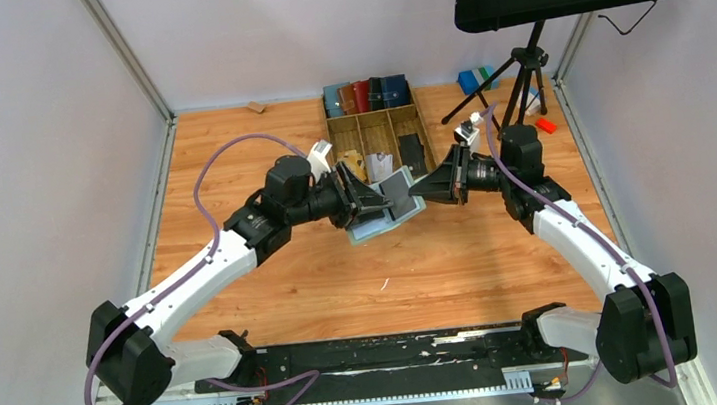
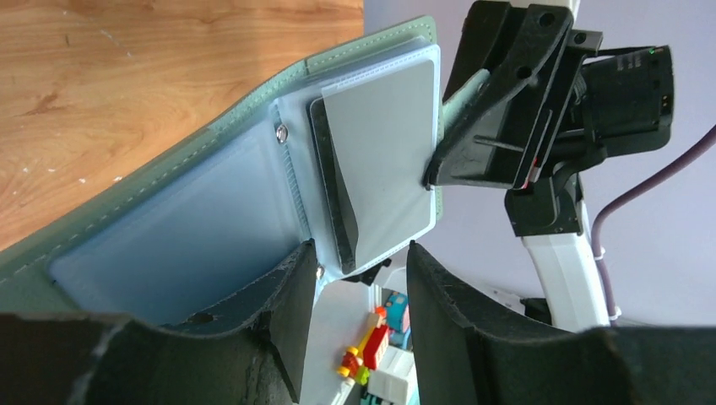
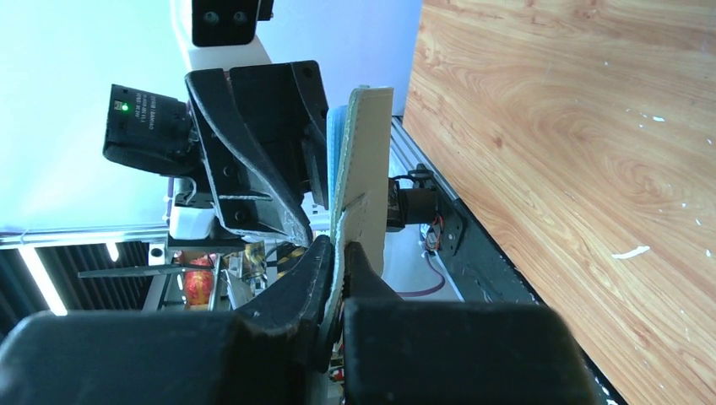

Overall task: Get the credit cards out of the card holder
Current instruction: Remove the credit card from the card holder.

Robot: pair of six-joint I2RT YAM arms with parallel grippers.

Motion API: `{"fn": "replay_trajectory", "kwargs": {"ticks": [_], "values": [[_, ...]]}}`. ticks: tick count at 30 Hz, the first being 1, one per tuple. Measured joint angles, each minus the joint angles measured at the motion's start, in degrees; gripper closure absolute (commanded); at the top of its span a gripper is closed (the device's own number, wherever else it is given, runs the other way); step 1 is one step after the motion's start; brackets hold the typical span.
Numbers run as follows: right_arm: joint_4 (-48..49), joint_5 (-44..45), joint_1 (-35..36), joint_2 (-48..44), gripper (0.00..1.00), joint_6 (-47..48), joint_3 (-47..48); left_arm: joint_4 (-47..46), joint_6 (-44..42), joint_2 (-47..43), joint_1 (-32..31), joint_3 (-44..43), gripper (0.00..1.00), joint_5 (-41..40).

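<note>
Left pincer [image 2: 359, 274] gapes near the credit cards [image 2: 384, 143]; right pincer [image 3: 339, 253] clamps the card holder [image 2: 245, 114] edge.

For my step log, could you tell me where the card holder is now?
In the top view the card holder hangs open in mid-air between the left gripper and right gripper, near the wooden tray.

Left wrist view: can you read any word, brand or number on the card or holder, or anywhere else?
No text can be read anywhere.
card: visible face plain grey, no print.
card holder: no brand mark showing.
black camera box, right wrist view: tiny white print, too small to read.
</note>
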State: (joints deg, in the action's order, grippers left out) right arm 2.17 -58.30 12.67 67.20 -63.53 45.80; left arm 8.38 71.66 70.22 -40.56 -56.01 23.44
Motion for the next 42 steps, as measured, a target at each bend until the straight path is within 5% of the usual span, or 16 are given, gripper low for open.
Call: {"fn": "replay_trajectory", "kwargs": {"ticks": [19,35,42], "values": [[12.5,-0.7,-1.0,0.0,1.00,-10.4,-4.2,-19.4,9.3,0.5,1.4,8.6,0.85,1.8],[21.9,-0.8,-1.0,0.2,1.00,-18.1,-8.1,-29.0,14.8,-1.2,2.0,12.9,0.86,1.7],[23.9,-0.7,-1.0,0.3,1.00,-19.6,-8.1,-31.6,16.5,-1.1,2.2,13.0,0.73,1.8]]}}
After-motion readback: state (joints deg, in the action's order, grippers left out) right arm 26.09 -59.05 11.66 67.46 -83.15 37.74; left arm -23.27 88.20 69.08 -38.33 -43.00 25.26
